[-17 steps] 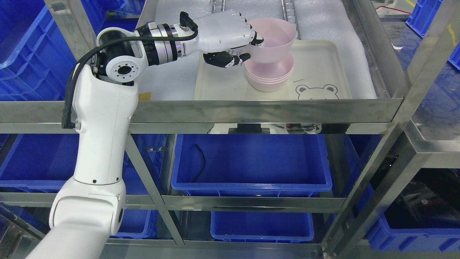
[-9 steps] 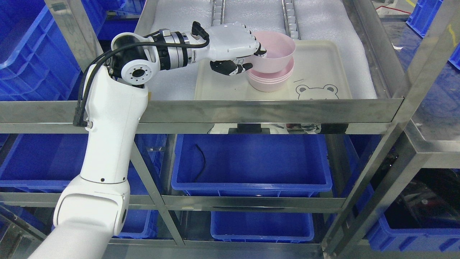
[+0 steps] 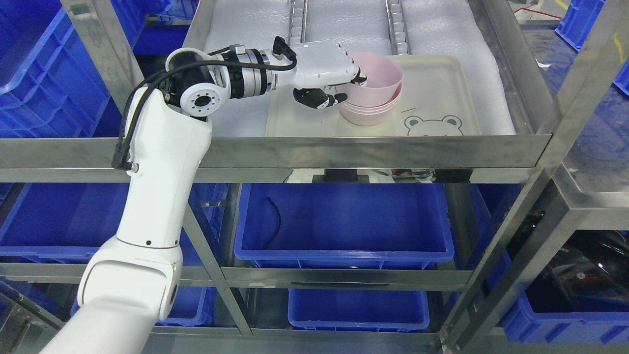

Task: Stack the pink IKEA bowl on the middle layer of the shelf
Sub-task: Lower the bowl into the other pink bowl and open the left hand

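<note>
Since a second ago the pink bowl (image 3: 376, 81) has come down from well above the stack of pink bowls (image 3: 369, 111) and now sits nested in its top, tilted slightly; the arm's elbow has also swung toward the right. The left hand (image 3: 330, 73) is still clamped on the bowl's left rim, white fingers (image 3: 355, 74) hooked over the edge and the dark thumb (image 3: 324, 98) beneath it on the outside. The stack stands on a cream tray (image 3: 442, 93) with a bear face printed at its near right corner, the tray lying on white foam padding (image 3: 241, 108) that lines a steel shelf (image 3: 344, 152). Below that level a large blue bin (image 3: 344, 226) holds a loose black cable, and another blue bin (image 3: 358, 309) sits lower down. More blue crates (image 3: 44, 69) fill the far left and the right side of the room, behind the steel uprights
</note>
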Tool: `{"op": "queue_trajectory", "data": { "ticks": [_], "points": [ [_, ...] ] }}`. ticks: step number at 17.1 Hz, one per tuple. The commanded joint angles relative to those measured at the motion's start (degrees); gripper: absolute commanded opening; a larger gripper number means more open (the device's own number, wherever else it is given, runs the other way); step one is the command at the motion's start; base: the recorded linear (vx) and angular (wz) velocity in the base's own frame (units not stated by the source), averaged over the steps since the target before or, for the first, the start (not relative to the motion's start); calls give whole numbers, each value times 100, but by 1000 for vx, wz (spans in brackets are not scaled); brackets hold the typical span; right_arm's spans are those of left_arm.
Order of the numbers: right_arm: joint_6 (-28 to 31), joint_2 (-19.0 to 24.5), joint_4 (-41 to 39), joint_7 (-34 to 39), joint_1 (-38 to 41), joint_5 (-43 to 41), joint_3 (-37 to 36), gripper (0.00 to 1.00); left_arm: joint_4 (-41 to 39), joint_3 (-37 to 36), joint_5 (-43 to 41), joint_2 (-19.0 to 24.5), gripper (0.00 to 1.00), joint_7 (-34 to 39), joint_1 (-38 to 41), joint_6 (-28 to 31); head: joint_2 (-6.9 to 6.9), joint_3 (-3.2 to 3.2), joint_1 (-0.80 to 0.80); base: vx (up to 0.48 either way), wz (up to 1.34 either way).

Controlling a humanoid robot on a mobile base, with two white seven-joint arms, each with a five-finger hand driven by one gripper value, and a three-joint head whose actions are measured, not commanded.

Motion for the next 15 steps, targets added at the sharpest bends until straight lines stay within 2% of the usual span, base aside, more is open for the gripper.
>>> {"op": "queue_trajectory", "data": {
  "ticks": [1, 6, 7, 8, 10, 13, 15],
  "points": [
    [-1, -100, -100, 2, 0, -6, 26, 100, 297, -66, -88, -45, 7, 38, -62, 2, 0, 0, 0, 0, 0],
    [-1, -100, -100, 2, 0, 3, 26, 100, 332, -48, -88, -168, 13, 38, -71, -33, 0, 0, 0, 0, 0],
    [-1, -100, -100, 2, 0, 3, 26, 100, 332, -40, -80, -177, 17, 38, -71, -33, 0, 0, 0, 0, 0],
    [-1, -100, -100, 2, 0, -6, 26, 100, 332, -13, -80, -177, 25, 38, -71, -33, 0, 0, 0, 0, 0],
    [-1, -100, -100, 2, 0, 3, 26, 100, 332, -22, -79, -177, 54, 21, -62, -33, 0, 0, 0, 0, 0],
    [-1, -100, -100, 2, 0, 3, 26, 100, 332, 74, -9, -281, 82, 21, -54, 2, 0, 0, 0, 0, 0],
    [-1, -100, -100, 2, 0, -6, 26, 100, 297, 380, 43, -569, 93, 3, -19, -7, 0, 0, 0, 0, 0]
  ]
}}
